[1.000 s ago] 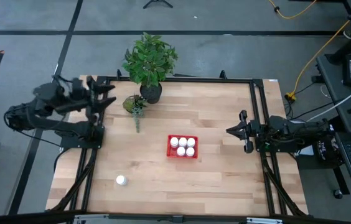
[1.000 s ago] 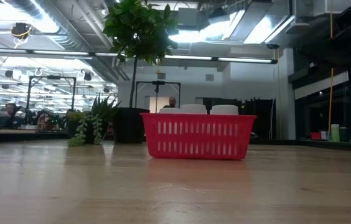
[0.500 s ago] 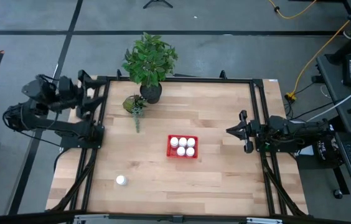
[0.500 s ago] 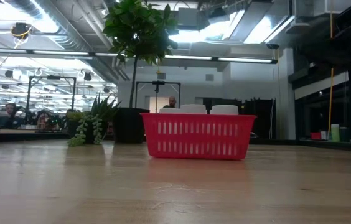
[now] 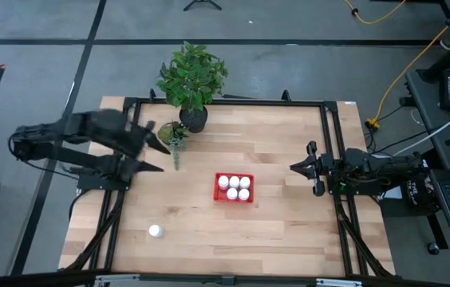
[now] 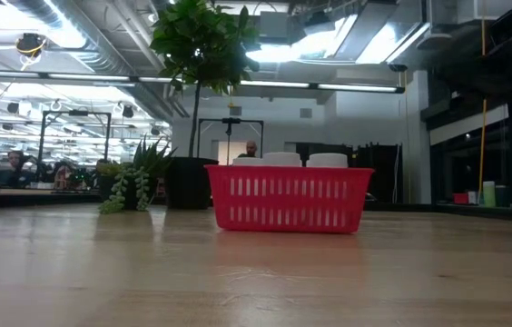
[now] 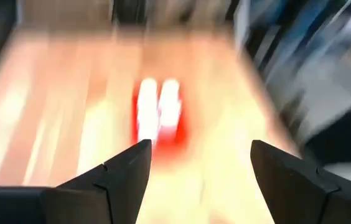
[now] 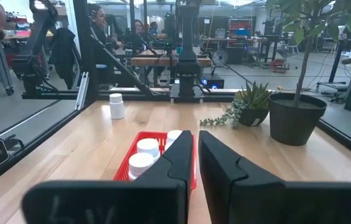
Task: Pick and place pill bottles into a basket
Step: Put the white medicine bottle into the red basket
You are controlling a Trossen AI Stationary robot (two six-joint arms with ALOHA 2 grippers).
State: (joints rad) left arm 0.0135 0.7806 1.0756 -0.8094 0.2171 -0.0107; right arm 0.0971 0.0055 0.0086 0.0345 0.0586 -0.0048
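Note:
The red basket (image 5: 234,198) stands at the table's middle with several white pill bottles (image 5: 234,182) upright inside; it also shows in the low view (image 6: 288,200) and the right wrist view (image 8: 124,163). One more pill bottle (image 5: 155,231) stands alone on the table near the front left; the right wrist view (image 8: 117,106) shows it too. My left gripper (image 5: 159,151) is open and empty over the table's left part, left of the basket; its wrist view (image 7: 200,158) faces the basket (image 7: 159,118). My right gripper (image 5: 305,169) is shut and empty at the table's right edge.
A tall plant in a dark pot (image 5: 194,119) stands at the far edge. A small succulent (image 5: 173,134) stands beside it, close to my left gripper. Bare wood lies around the basket. People and desks show in the room beyond.
My left gripper has swung from over the table's far left part toward the right and near side. It now hangs over the table's left part, pointing at the basket, still open. The bottles and basket have not moved.

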